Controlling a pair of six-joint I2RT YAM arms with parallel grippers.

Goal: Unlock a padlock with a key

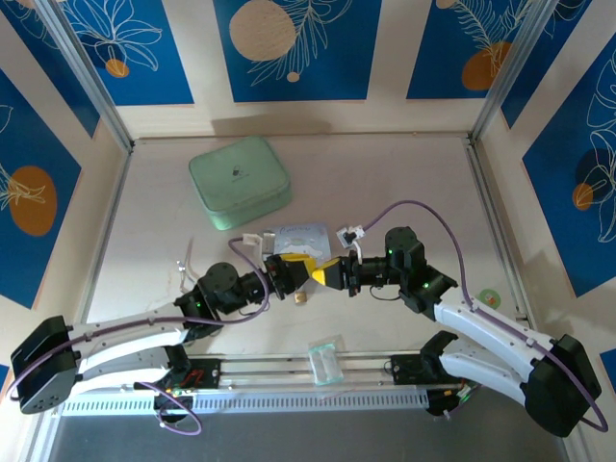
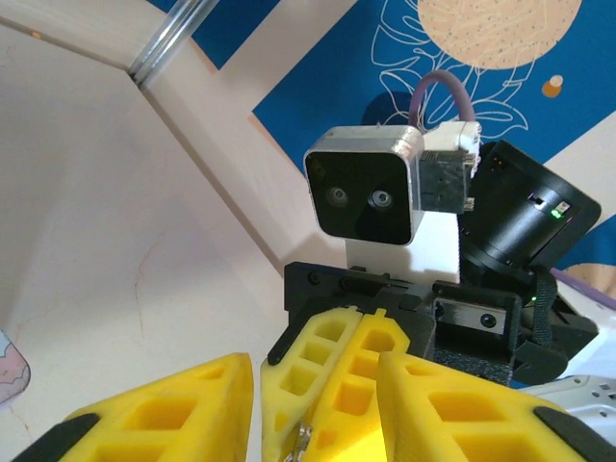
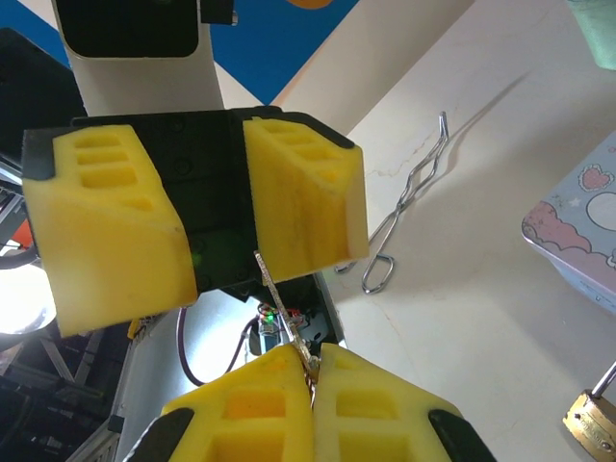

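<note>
Mint-green case (image 1: 240,181) at far left, cartoon-printed box (image 1: 296,237) nearer centre (clear bag (image 1: 326,359) at the near edge)

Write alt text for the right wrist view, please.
The right gripper, jaws shut, pinches the thin key, which points up toward the left gripper with open jaws. The padlock lies on the table at lower right.

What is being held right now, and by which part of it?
The right gripper pinches the key by one end between its closed fingertips. The rest sticks out toward the open left gripper, which holds nothing.
</note>
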